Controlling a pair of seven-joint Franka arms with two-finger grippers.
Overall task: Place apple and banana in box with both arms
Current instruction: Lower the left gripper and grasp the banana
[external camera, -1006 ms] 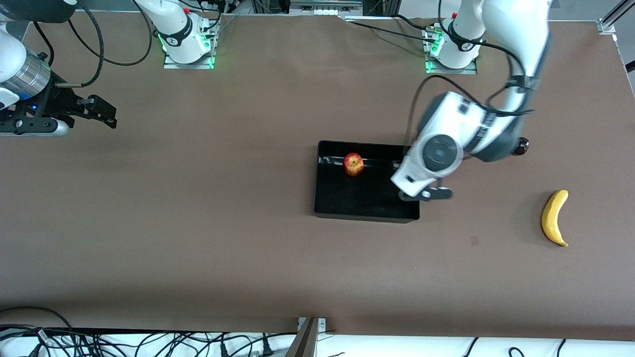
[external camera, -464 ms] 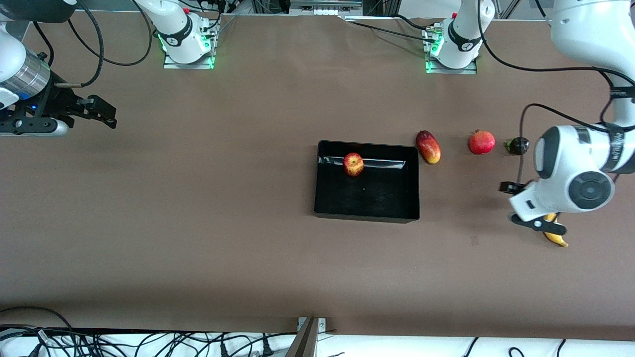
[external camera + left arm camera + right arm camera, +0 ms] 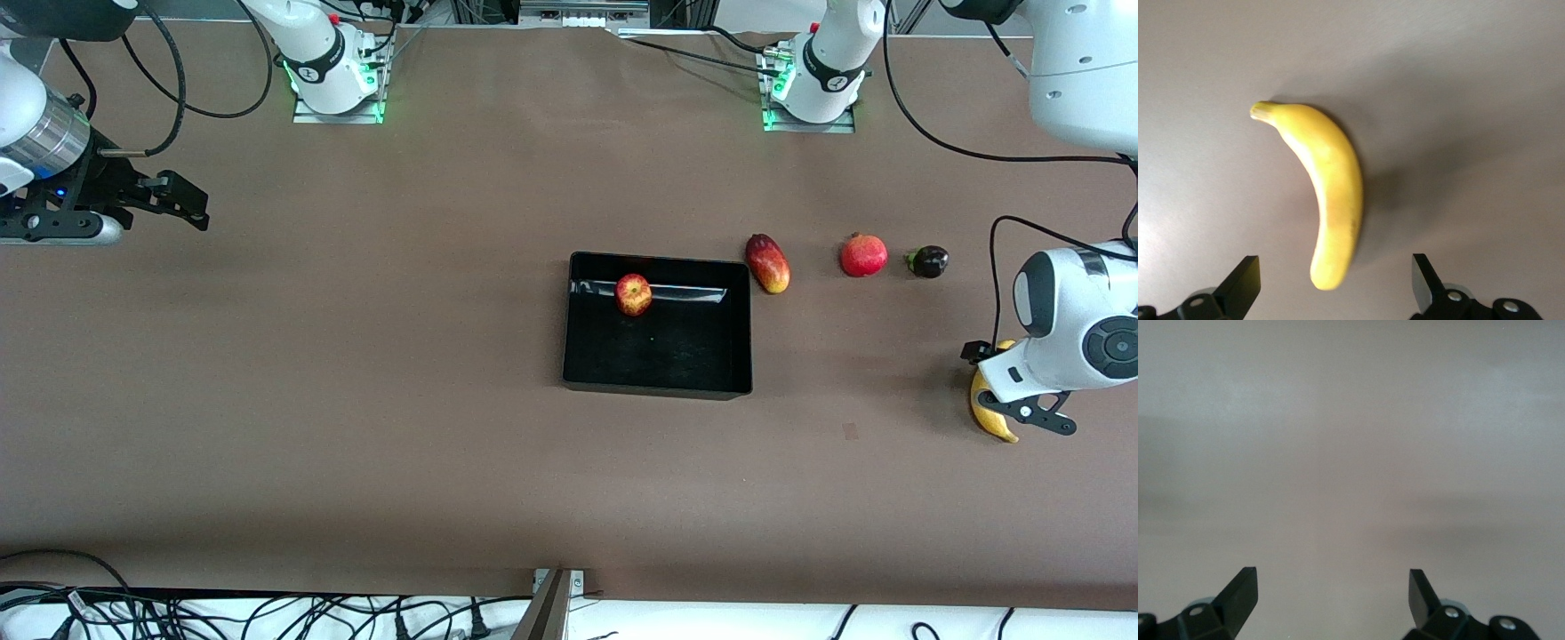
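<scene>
The left gripper is hovering over the banana at the left arm's end of the table, its fingers spread wide and gripping nothing. In the left wrist view the banana is lying flat on the brown table between the lines of the two fingertips and ahead of them, its rounded end close to the gap and its stem end pointing away, so its long axis is running roughly across the direction the jaws would close in; a straight descent looks likely to bring the fingers down on either side of the fruit's lower half. The apple is already sitting inside the box, against the wall farthest from the front camera. The box is well apart from the banana, toward the table's middle. A mango, a pomegranate and a small dark fruit are lined up beside the box, farther from the front camera than the banana, and nothing is standing between banana and box. The right gripper is waiting over bare table at the right arm's end, fingers also spread and empty.
</scene>
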